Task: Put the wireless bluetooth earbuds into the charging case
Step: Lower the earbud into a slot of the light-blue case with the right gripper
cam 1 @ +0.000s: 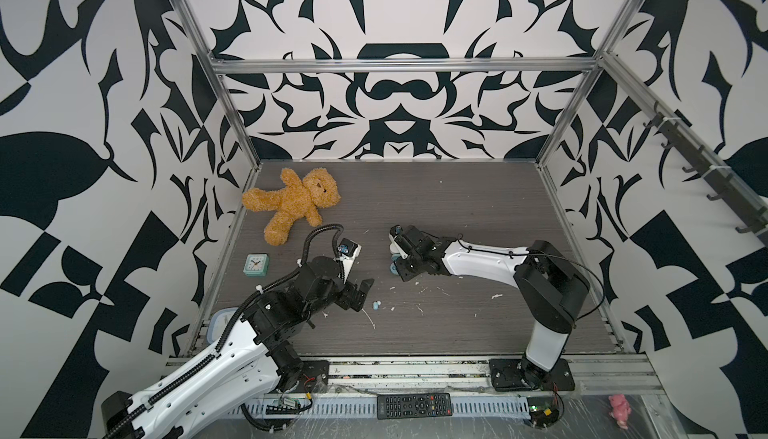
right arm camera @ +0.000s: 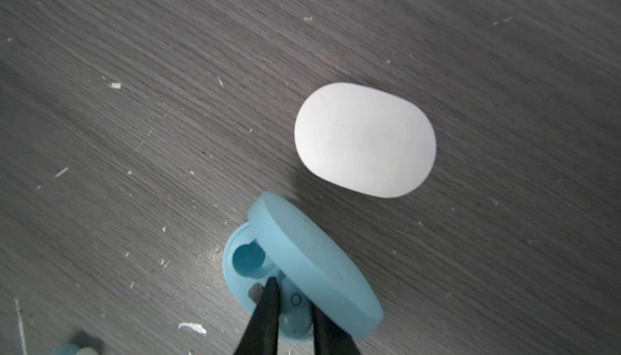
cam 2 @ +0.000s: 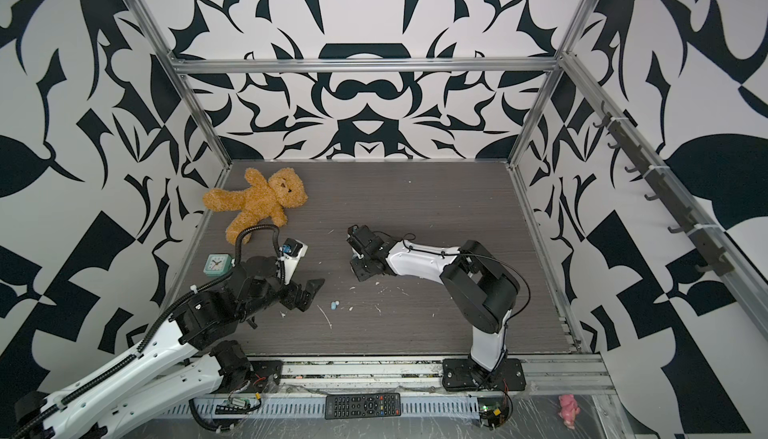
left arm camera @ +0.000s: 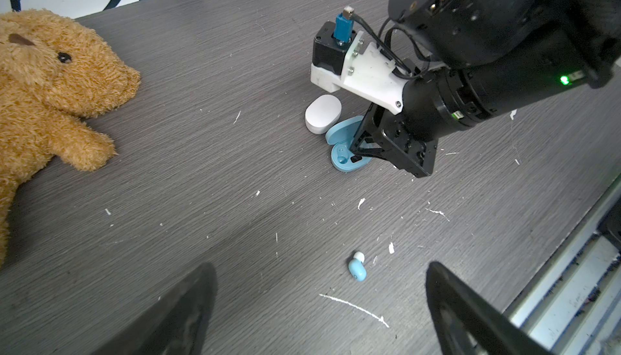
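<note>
Seating a blue bud (right arm camera: 295,308) in the blue case (right arm camera: 312,262) looks like the step in hand. The right gripper (right arm camera: 293,294) stands nearly closed, its two thin fingers pinching that bud from both sides. The bud sits low in its well, under the raised lid. The neighbouring well (right arm camera: 248,257) is empty. In both top views this work sits near the frame's centre, though the arm hides most of the case there. A closed white case (right arm camera: 364,140) lies just beside the blue one.

To finish well, the bud should go straight down until it sits flush. The fingers should then part only a little, because the lid leans close over one of them. A wide spread could push the lid or shove the light case along the table (cam 1: 457,216). Lifting straight up after letting go should keep the bud from being dragged out.

The left gripper (left arm camera: 322,319) is spread wide and holds nothing. A second blue bud (left arm camera: 357,269) lies on the table just ahead of it, in the lower centre of both top views and well apart from the case. It is small and rounded, so it may roll or skid. The fingers should straddle it squarely and close slowly.
</note>
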